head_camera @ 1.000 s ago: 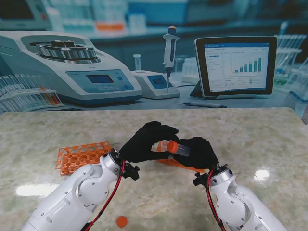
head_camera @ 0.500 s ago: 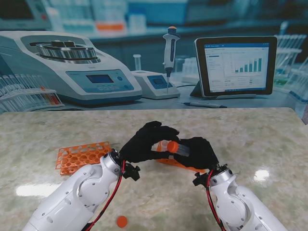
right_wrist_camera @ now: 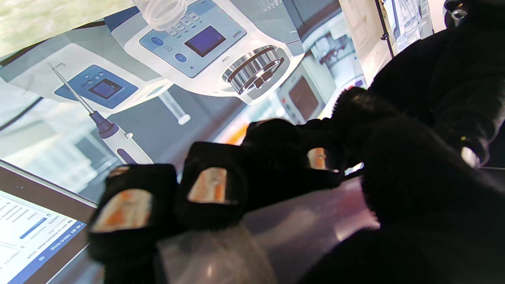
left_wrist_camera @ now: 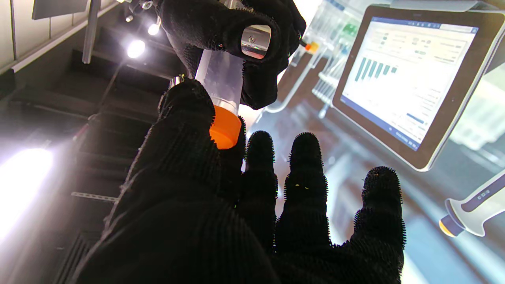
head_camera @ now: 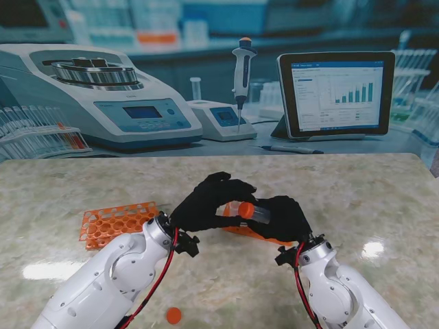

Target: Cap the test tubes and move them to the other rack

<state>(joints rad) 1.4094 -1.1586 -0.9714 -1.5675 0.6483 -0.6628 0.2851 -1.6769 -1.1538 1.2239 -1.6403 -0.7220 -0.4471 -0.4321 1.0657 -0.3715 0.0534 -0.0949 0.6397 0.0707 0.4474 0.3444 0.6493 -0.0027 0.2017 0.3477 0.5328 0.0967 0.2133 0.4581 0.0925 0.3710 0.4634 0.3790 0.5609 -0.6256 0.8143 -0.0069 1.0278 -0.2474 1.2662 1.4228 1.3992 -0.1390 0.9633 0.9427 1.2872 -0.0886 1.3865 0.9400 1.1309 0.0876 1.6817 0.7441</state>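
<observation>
Fingers of left hand [head_camera: 206, 202] pinch round orange cap [head_camera: 245, 209] on clear tube [head_camera: 256, 213] gripped by right hand [head_camera: 285, 218]

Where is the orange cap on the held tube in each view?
Stand view: the cap sits mid-table between the left hand and the right hand.
Left wrist view: cap at the end of the tube, pinched by the left hand.
Right wrist view: cap hidden; only the tube body shows in the right hand.
Shared landmark: the tablet.
</observation>
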